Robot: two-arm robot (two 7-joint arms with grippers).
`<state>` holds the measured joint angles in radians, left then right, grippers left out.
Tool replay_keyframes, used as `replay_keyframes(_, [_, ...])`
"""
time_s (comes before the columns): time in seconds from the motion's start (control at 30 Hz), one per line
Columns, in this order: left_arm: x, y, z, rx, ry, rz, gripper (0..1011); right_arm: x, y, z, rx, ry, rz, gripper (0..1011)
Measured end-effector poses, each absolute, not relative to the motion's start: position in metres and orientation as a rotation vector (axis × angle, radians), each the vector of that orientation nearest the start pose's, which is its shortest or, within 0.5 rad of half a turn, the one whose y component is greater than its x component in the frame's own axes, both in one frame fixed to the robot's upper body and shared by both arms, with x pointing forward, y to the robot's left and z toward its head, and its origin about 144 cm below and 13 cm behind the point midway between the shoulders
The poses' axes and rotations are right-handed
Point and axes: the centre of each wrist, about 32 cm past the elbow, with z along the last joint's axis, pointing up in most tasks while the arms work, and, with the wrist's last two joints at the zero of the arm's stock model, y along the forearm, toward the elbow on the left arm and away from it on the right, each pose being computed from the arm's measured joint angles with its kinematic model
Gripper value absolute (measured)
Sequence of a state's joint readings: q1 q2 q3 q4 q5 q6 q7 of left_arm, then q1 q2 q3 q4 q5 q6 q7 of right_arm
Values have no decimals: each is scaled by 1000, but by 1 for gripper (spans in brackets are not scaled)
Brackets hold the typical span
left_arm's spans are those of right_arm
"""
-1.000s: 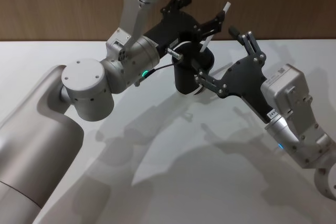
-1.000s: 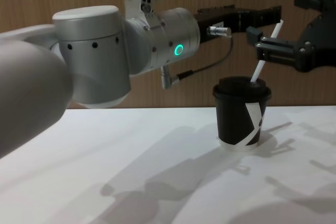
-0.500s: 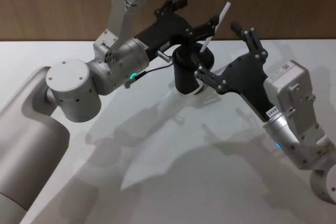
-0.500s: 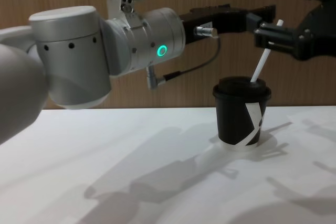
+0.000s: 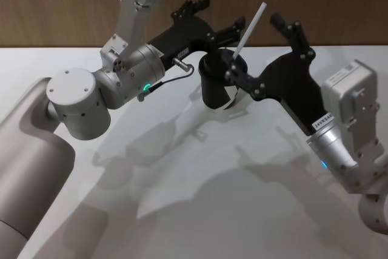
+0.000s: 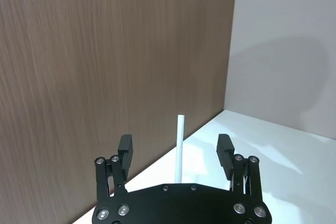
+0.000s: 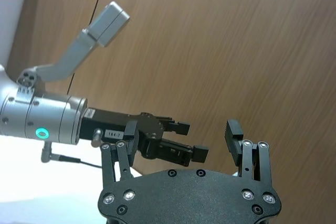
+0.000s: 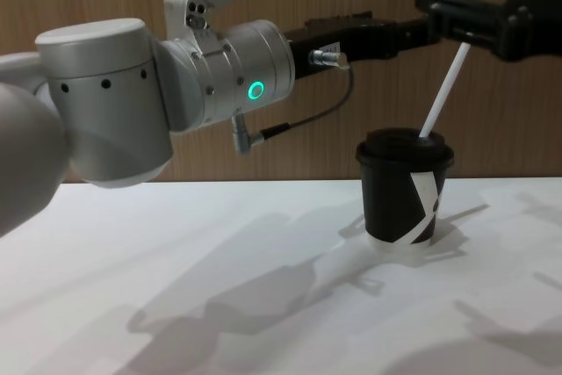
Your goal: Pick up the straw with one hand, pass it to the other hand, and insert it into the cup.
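Note:
The black cup [image 5: 217, 89] [image 8: 406, 189] stands on the white table, with the white straw [image 5: 250, 27] [image 8: 443, 87] stuck through its domed lid and leaning to the right. My left gripper [image 5: 221, 15] [image 6: 176, 153] [image 8: 413, 34], on the silver arm with the green ring, hangs open above and to the left of the cup. In the left wrist view the straw [image 6: 179, 148] rises between its fingers with a gap on each side. My right gripper [image 5: 260, 50] [image 7: 182, 132] [image 8: 492, 22], all black, is open just right of the cup and holds nothing.
A brown wood-panel wall [image 5: 73, 4] runs along the table's far edge. The white tabletop [image 5: 194, 174] spreads in front of the cup. The left arm's large silver elbow [image 8: 105, 103] sits at the left in the chest view.
The left arm has drawn back to the left, away from the straw. The right gripper has risen and tilted up. The straw stays in the cup, untouched.

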<state>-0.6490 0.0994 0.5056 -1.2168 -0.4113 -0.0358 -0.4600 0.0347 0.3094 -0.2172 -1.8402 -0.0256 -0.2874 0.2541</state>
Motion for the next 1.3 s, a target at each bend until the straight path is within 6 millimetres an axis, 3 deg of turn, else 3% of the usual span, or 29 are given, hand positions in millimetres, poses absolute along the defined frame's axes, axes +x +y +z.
replay_keyframes(0.7, [605,121,1266,-269,-145,525,1003,463,-232,1244,292,-424,-992,1001])
replay_keyframes(1.3, [603,123,1269,-260,-152,480,1003,470,-232,1249,334,-397,-977,1001])
